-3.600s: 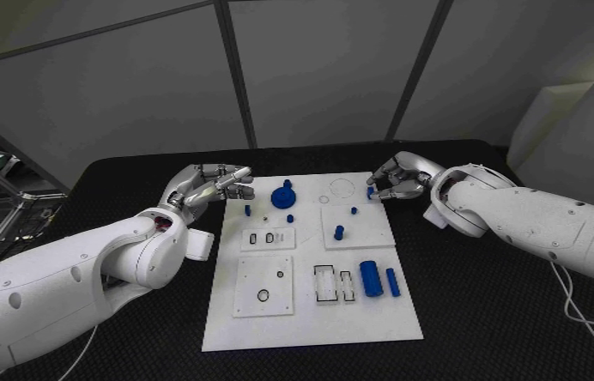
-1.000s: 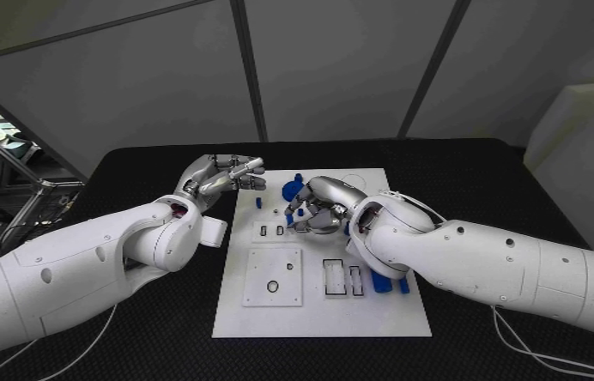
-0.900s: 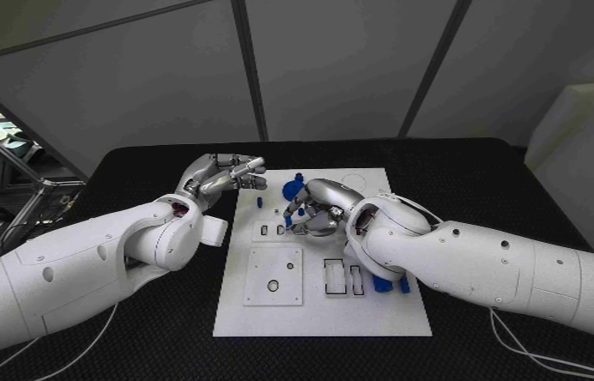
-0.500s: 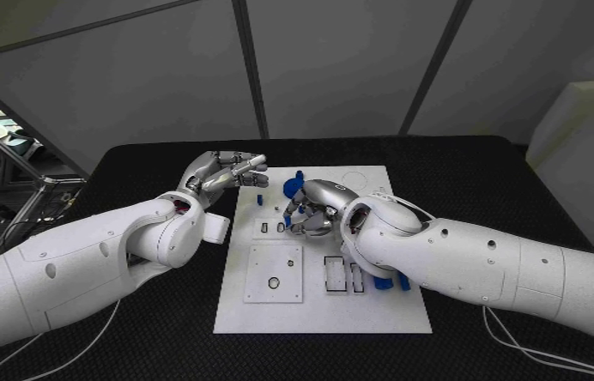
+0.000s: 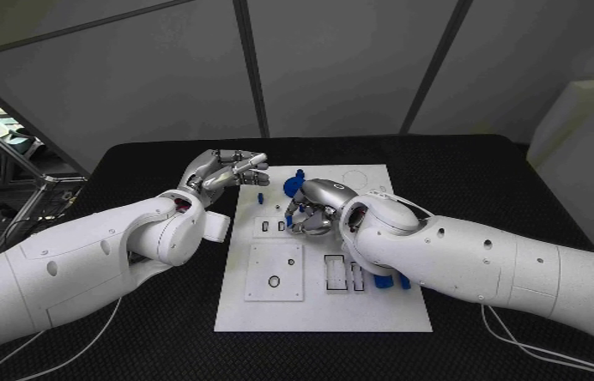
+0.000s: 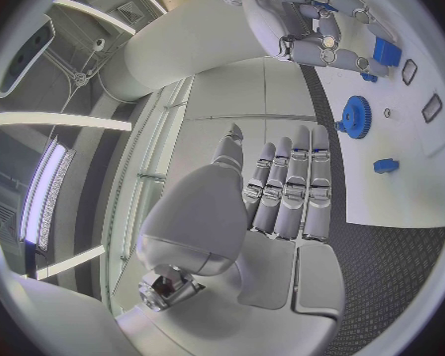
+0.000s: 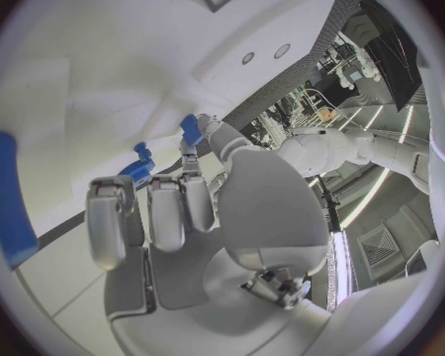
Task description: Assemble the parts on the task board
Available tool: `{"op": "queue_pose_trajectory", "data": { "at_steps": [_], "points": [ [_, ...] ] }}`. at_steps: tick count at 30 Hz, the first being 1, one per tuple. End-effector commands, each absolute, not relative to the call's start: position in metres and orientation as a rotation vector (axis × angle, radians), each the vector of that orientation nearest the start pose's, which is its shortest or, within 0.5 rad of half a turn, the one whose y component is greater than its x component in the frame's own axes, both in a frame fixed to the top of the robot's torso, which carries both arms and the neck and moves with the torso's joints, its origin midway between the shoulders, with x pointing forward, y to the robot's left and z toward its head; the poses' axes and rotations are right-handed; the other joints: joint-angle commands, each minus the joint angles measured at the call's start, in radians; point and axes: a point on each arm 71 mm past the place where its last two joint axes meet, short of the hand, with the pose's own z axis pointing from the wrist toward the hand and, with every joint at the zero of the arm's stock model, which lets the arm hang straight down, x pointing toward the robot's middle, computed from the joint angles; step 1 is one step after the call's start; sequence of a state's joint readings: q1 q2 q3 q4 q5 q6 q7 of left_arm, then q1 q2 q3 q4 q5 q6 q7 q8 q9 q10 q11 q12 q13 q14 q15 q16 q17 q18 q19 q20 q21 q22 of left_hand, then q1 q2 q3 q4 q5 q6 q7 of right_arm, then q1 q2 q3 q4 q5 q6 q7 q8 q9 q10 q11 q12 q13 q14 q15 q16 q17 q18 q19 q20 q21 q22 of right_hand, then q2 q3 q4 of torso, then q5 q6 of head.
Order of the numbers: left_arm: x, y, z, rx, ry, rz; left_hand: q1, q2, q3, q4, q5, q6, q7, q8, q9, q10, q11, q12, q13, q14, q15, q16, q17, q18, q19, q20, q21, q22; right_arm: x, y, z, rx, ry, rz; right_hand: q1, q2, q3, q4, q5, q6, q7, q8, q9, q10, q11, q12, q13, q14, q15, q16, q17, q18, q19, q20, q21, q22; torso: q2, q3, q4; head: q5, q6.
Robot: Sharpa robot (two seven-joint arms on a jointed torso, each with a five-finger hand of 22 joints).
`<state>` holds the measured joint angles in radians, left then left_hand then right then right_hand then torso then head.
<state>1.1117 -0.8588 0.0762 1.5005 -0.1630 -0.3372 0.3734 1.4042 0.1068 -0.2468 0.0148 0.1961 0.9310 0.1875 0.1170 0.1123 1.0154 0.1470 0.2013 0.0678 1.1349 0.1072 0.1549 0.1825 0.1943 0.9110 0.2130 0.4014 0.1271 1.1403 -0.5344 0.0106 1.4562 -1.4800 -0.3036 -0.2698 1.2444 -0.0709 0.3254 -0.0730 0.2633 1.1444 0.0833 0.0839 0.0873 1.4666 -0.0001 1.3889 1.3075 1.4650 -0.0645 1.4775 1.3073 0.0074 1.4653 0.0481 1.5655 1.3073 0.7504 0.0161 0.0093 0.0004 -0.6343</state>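
**Right hand down on the board's far half, left hand held off its corner**

Head view: the white task board (image 5: 324, 299) lies in the middle of the black worktop (image 5: 495, 184). The right hand (image 5: 312, 209) is over the board's far half, fingers curled down just beside the blue gear (image 5: 293, 187); whether they grip a part cannot be told here. A small blue peg (image 5: 259, 198) stands left of the gear. Near the right forearm, two blue cylinders (image 5: 391, 282) lie on the board beside rectangular slots (image 5: 334, 273). The left hand (image 5: 227, 172) hovers off the board's far left corner, fingers loosely curled, nothing in them.

Left wrist view: the left hand (image 6: 282, 206) has its fingers straight and side by side, holding nothing. Beyond them are the blue gear (image 6: 356, 117), a small blue part (image 6: 385, 165) and the right hand (image 6: 317, 24) over a blue block (image 6: 386, 51).

Right wrist view: the right hand (image 7: 183, 213) reaches over the board, a small blue part (image 7: 190, 128) at its fingertips (image 7: 188, 164); a hold on it cannot be confirmed. A blue cylinder (image 7: 7, 190) lies to the side.
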Motion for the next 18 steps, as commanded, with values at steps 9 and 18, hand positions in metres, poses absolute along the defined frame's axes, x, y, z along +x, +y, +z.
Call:
{"op": "queue_pose_trajectory", "data": {
  "at_steps": [9,18],
  "points": [
    [0.4935,0.2247,-0.1769,-1.016,1.382,-1.497,-0.002,0.011,0.000,-0.004,-0.006,0.003,0.007,-0.003,-0.001,0.001,0.003,-0.002,0.000,-0.003,0.000,-0.003,0.001,-0.012,-0.001,0.003,-0.001,-0.001,0.4781,-0.0642,-0.1983,-0.189,1.740,0.735,-0.014,-0.005,-0.004,0.000,0.003,0.015,-0.009,-0.002,0.005,0.016,-0.005,-0.002,0.089,0.064,-0.008,-0.004,0.067,-0.007,0.106,-0.006,0.005,0.264,0.000,-0.0007,0.0007,0.001,-0.002],
    [0.4935,0.2252,-0.1769,-1.016,1.382,-1.496,-0.002,0.011,0.000,-0.004,-0.006,0.003,0.007,-0.003,-0.001,0.001,0.003,-0.002,0.000,-0.003,0.000,-0.003,0.001,-0.012,-0.001,0.003,-0.001,-0.001,0.4783,-0.0649,-0.1987,-0.191,1.743,0.723,-0.042,-0.029,-0.018,0.004,0.003,-0.016,0.003,-0.023,-0.002,0.005,0.003,-0.020,0.074,0.064,-0.003,-0.005,0.068,-0.007,0.105,-0.004,0.005,0.263,0.000,-0.0006,0.0004,0.002,-0.003]
  ]
}}
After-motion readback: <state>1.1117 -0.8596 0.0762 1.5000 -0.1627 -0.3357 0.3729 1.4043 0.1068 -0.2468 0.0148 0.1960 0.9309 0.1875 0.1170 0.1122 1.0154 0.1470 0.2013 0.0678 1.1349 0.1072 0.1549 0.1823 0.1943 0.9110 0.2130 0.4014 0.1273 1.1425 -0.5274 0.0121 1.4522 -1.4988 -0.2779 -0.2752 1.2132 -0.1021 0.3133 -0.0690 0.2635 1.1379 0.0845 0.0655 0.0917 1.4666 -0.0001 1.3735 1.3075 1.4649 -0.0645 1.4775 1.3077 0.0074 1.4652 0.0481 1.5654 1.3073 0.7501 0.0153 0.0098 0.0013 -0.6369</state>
